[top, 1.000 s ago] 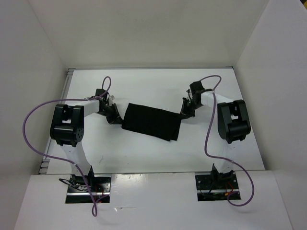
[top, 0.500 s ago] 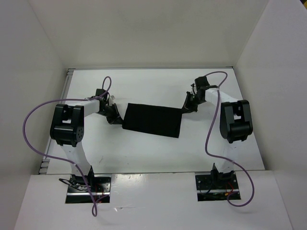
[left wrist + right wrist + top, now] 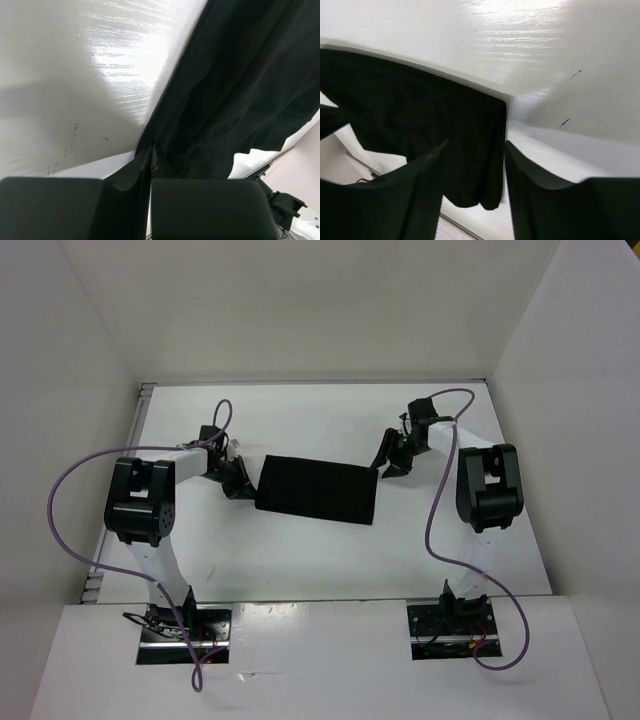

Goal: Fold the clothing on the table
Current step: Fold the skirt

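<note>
**Materials and finishes.** The clothing (image 3: 316, 490) is seen as soft black cloth, fully matt, with shallow creases and a doubled edge visible in the wrist views. The table (image 3: 300, 420) is shown as a smooth white top with a semi-gloss finish. Lamp glare is reflected on it in streaks, and a few fine dark scuffs are marked on it. A thin edge strip (image 3: 144, 400) of dull grey metal is fitted along its side. The left gripper (image 3: 151, 165) and the right gripper (image 3: 472, 170) are moulded in black hard plastic, smooth with a satin sheen. The joint housings (image 3: 140, 502) are finished alike. The cables (image 3: 60, 510) are sheathed in smooth purple plastic. The walls (image 3: 300, 310) are plain matt white panels.
</note>
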### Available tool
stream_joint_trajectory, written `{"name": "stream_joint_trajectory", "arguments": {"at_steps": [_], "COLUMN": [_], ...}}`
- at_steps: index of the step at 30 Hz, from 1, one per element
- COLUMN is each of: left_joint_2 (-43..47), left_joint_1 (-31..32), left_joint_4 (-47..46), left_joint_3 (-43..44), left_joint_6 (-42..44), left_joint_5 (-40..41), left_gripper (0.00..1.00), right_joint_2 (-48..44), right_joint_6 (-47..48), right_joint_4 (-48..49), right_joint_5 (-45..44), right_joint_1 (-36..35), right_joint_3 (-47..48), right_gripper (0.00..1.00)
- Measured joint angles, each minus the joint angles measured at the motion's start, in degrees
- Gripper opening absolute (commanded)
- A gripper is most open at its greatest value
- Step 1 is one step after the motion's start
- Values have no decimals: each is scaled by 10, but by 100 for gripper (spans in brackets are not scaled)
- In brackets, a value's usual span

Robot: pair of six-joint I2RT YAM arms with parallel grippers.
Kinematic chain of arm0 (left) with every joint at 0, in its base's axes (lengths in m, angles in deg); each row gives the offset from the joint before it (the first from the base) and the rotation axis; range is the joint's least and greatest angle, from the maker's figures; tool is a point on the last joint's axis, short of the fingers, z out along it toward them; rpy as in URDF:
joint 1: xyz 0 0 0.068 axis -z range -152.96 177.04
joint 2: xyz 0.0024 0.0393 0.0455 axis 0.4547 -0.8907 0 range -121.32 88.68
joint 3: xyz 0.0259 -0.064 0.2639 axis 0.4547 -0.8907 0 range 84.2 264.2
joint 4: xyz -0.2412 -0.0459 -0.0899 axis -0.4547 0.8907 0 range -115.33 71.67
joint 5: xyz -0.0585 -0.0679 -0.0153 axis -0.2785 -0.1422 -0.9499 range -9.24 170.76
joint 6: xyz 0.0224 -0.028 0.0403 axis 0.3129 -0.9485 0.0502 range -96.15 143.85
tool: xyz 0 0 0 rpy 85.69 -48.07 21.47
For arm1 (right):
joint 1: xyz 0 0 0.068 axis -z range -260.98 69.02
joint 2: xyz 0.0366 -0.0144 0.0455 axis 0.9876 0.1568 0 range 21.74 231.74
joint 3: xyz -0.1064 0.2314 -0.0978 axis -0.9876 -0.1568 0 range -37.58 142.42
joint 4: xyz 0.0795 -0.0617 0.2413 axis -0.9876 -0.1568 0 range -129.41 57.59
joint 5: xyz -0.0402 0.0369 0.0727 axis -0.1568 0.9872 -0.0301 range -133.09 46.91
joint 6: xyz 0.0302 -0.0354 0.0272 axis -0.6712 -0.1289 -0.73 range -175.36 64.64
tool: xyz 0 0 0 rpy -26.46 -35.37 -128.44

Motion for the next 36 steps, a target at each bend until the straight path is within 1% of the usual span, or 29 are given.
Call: {"name": "stream_joint_trajectory", "arguments": {"at_steps": [1, 3, 5, 7, 11, 14, 17, 22, 27, 36], "left_joint_2": [1, 7, 19, 38, 85, 106, 116, 111, 101, 94], "left_joint_1": [0, 0, 0, 0, 3, 3, 6, 11, 12, 12], "left_joint_4": [1, 7, 24, 39, 64, 57, 52, 50, 51, 51], "left_joint_3": [0, 2, 10, 29, 115, 174, 206, 219, 222, 222], "left_joint_6": [0, 1, 4, 8, 34, 48, 50, 50, 50, 50], "left_joint_5": [0, 6, 16, 22, 16, -16, -51, -88, -99, -105], "left_gripper": [0, 4, 9, 10, 13, 14, 14, 14, 14, 14], "right_joint_2": [-2, -11, -28, -56, -102, -103, -100, -78, -45, -47], "right_joint_6": [2, 3, 5, 6, 5, 1, -6, -12, -17, -27], "right_joint_4": [1, 3, 1, 0, -2, -3, -10, -6, 0, 0], "right_joint_5": [0, -1, -7, -11, -13, -12, -12, 5, 21, 26], "right_joint_1": [1, 1, 1, 2, 2, -1, -6, -37, -67, -73], "right_joint_3": [0, -2, -6, -16, -42, -69, -90, -102, -113, -122], "right_gripper": [57, 60, 60, 60, 60, 60, 60, 60, 58, 58]}}
